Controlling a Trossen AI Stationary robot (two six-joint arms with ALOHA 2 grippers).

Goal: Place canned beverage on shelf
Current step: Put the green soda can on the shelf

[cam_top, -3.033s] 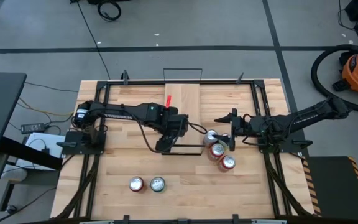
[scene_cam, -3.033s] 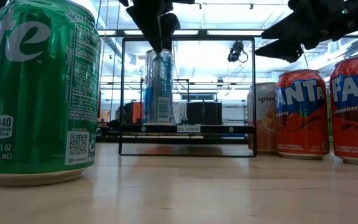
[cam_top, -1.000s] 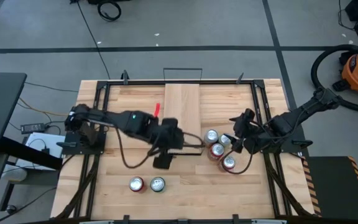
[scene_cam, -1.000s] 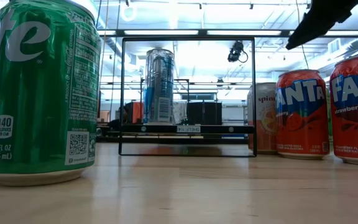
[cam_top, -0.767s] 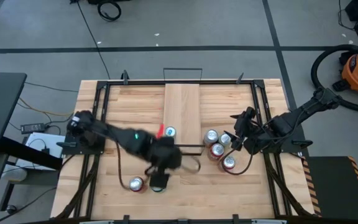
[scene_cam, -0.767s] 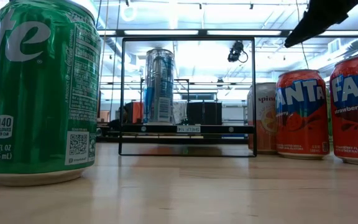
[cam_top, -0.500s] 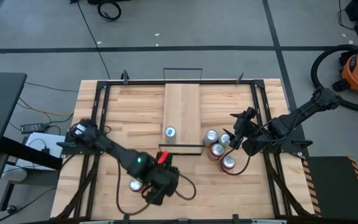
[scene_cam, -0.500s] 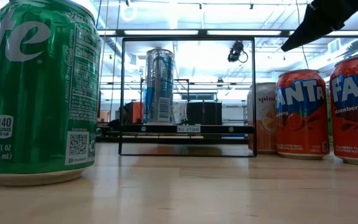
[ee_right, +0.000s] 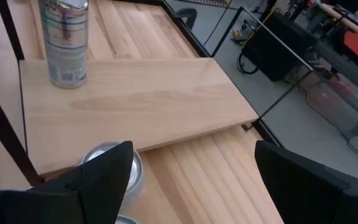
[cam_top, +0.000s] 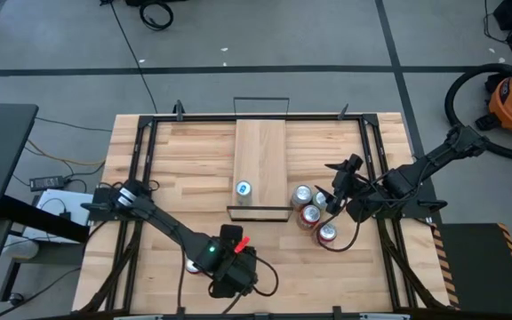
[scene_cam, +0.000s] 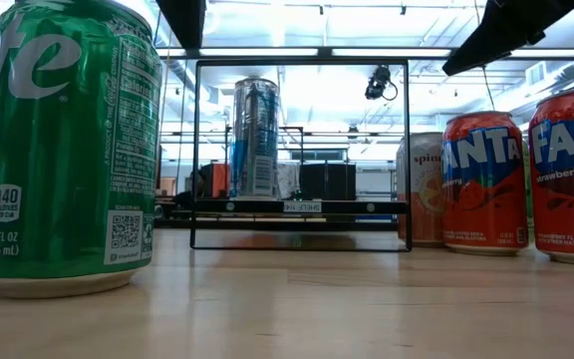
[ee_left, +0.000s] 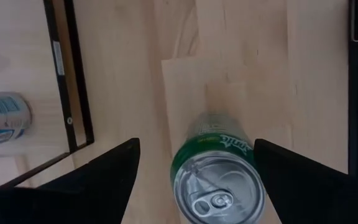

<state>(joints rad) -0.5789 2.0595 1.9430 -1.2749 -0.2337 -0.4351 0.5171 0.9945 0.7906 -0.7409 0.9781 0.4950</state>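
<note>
The shelf [cam_top: 261, 160] is a narrow light-wood board with black wire rails at mid table. A slim silver-blue can [cam_top: 243, 188] stands upright on its near end and also shows in the low view [scene_cam: 255, 138]. My left gripper [ee_left: 196, 155] is open above an upright green can [ee_left: 219, 180] near the table's front edge. Its fingers stand on either side of the can without touching it. In the high view the left gripper [cam_top: 232, 276] hides the green can. My right gripper [cam_top: 332, 185] is open and empty, just right of four cans [cam_top: 310, 214] beside the shelf.
Two red Fanta cans [scene_cam: 484, 179], an orange can [scene_cam: 425, 189] and one more can stand close together right of the shelf's near end. A red-topped can [cam_top: 189, 264] stands just left of the green one. Black frame rails [cam_top: 140, 160] run along the table's left and right sides.
My left gripper has swung from the shelf's near end toward the table's near edge and now hangs over the green can. The slim can stays upright on the shelf.
</note>
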